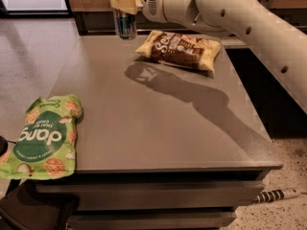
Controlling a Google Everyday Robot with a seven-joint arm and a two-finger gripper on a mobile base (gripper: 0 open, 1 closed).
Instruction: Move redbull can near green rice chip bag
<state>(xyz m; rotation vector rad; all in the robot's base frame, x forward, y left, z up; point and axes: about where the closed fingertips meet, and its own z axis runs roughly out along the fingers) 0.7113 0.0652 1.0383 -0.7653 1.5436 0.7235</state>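
My gripper pinches the can upright above the table's far-left corner. The bag lies at the near-left corner, overhanging the left edge, so I'd bring the can toward the near edge.

Office-like break area, grey counter, speckled floor, tool gripping redbull can over far edge

Gray tbl, green bag, brown bag, end effector above

The camera looks down across the table from its near edge; the gripper holds the can above the far edge.
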